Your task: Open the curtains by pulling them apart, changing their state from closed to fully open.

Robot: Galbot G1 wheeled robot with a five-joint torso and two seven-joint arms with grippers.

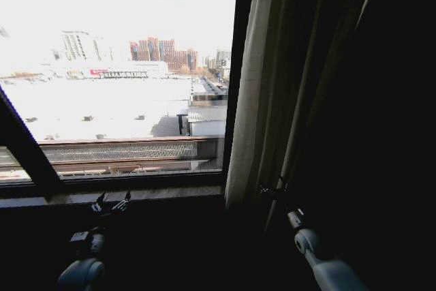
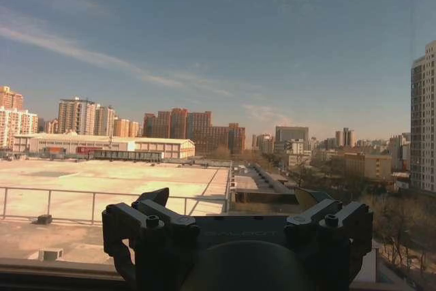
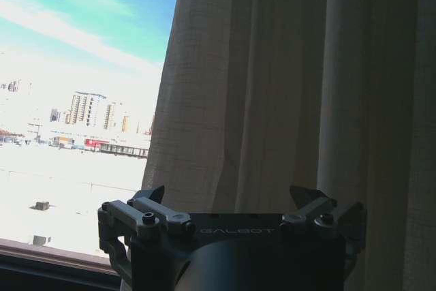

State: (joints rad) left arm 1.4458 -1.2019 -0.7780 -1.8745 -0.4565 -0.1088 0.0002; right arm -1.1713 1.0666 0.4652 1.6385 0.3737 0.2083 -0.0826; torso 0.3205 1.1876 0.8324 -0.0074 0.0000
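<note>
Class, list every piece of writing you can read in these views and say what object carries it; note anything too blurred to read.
"GALBOT" on the body of the right gripper, which is open in front of the curtain.
"GALBOT", faint, on the body of the left gripper, open and facing the window.
Red sign on a distant low building: too small to read.

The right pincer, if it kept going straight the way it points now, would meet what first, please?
Most likely the curtain: the open right pincer faces its bunched folds, with nothing between them. How near it hangs is unclear.
</note>
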